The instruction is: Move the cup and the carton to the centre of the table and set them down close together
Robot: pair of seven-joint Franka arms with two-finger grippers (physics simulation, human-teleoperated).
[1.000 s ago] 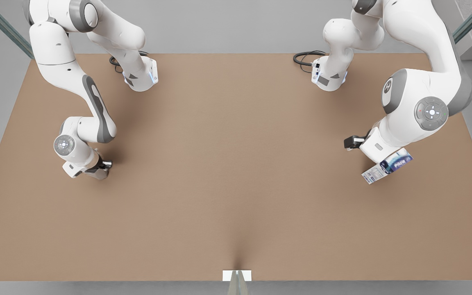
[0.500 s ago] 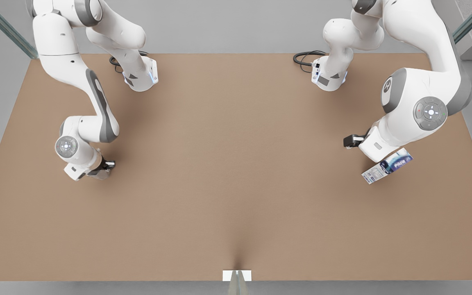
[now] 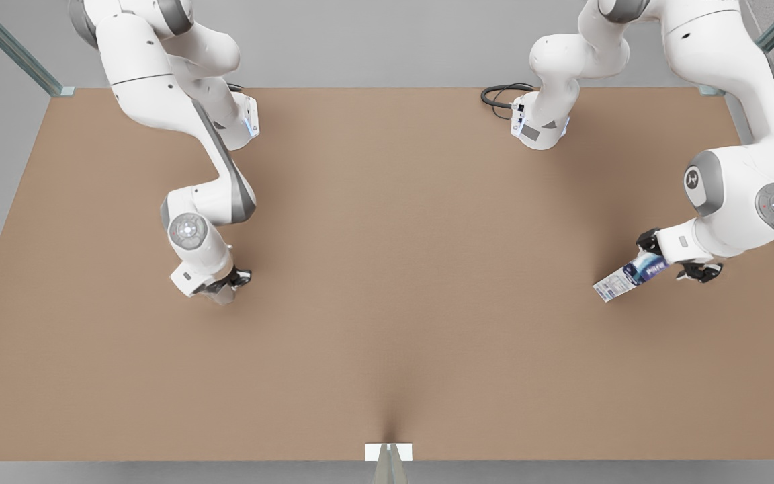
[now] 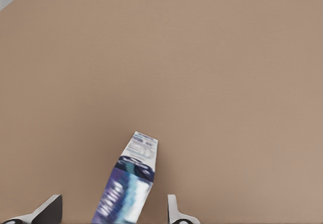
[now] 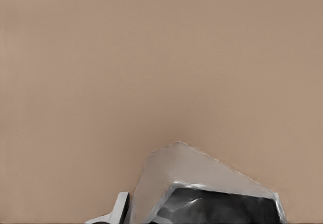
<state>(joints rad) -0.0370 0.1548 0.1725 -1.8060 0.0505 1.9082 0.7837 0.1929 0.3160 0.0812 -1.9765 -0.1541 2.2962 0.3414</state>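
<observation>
Left gripper (image 3: 670,261), at the front view's right, stands with its fingers (image 4: 174,213) spread on either side of the carton (image 3: 631,275); we see clear gaps between each finger and the carton's sides, so nothing is gripped. We find the carton lying on the table (image 3: 387,282) near the right edge in the front view, well apart from the centre, its dark blue end toward the gripper and its white printed end pointing away.

Right gripper (image 3: 229,282), at the front view's left, is clamped on the cup (image 3: 220,290); in the right wrist view the cup's grey faceted body (image 5: 202,183) fills the space at the fingers. We cannot tell whether the cup is lifted or touching the table. It sits left of centre.

We judge the step in hand to be closing on the carton. To do it well, the fingers should centre across the carton's narrow faces, settle low enough to get full pad contact, then close squarely so the carton does not twist.

Print: white lettering on the blue band and a small panel of text on the white end are present; neither is legible to us.
</observation>
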